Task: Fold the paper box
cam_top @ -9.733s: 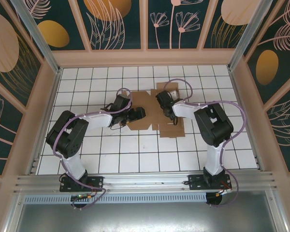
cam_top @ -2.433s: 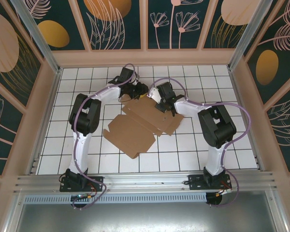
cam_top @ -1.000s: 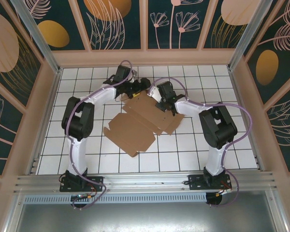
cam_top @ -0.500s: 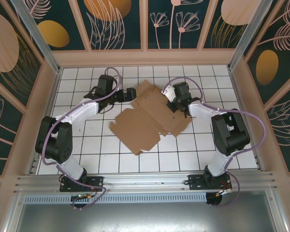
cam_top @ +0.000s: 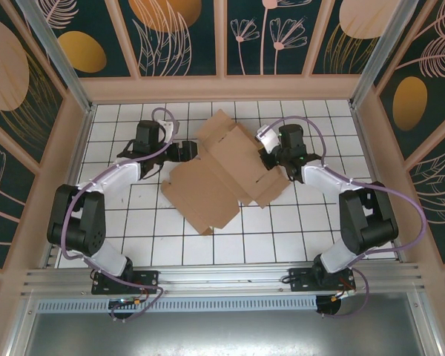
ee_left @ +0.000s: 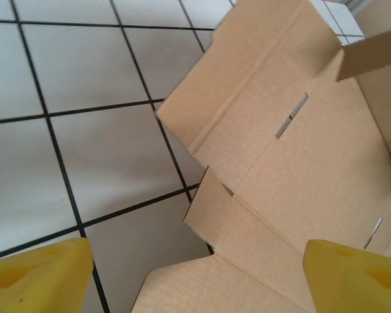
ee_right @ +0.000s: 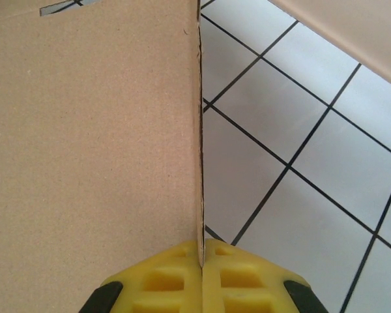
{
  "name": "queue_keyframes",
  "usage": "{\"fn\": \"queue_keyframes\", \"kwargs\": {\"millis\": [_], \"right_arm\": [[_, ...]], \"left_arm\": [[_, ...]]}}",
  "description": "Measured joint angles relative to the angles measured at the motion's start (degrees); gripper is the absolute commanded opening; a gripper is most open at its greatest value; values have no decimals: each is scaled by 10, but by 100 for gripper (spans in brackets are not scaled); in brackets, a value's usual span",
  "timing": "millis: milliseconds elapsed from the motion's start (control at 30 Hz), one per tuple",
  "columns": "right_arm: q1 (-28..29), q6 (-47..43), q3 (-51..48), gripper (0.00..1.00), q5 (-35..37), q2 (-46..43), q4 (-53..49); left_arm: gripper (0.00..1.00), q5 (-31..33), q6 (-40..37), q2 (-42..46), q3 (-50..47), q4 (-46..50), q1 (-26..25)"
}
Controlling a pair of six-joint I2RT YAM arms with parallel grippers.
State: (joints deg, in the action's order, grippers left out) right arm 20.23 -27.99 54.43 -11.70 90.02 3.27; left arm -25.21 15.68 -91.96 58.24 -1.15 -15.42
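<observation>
The paper box (cam_top: 215,174) is a flat brown die-cut sheet lying slantwise on the white tiles, one flap raised at its far end. In the left wrist view, the paper box (ee_left: 300,163) shows creases, slots and a small tab. My left gripper (cam_top: 185,150) is at the sheet's left edge. The left gripper (ee_left: 195,280) is open, its yellow fingertips (ee_left: 36,274) wide apart, with a corner flap lying between them. My right gripper (cam_top: 271,157) is shut on the sheet's right edge. In the right wrist view, the right gripper (ee_right: 201,254) pinches the paper box (ee_right: 91,130) edge-on.
White tiled floor (cam_top: 133,222) surrounds the sheet, with open tiles toward the near side. Pink frame walls (cam_top: 222,89) enclose the floor at the back and sides. A metal rail (cam_top: 222,278) carries both arm bases at the near edge. The wall (ee_right: 352,26) is close to the right gripper.
My left arm has swung from the sheet's far edge round to its left side. The right gripper has moved right, still pinching the sheet. The sheet has turned and shifted with it.
</observation>
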Motion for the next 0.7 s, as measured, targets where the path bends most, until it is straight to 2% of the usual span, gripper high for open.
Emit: {"fn": "queue_keyframes", "kwargs": {"millis": [300,700], "right_arm": [[0,9,-1,0,-26,0,0],[0,12,-1,0,-30,0,-3]], "left_arm": [[82,-90,-8,-45,12,-4,0],[81,-157,-4,-69,23,-9,0]]}}
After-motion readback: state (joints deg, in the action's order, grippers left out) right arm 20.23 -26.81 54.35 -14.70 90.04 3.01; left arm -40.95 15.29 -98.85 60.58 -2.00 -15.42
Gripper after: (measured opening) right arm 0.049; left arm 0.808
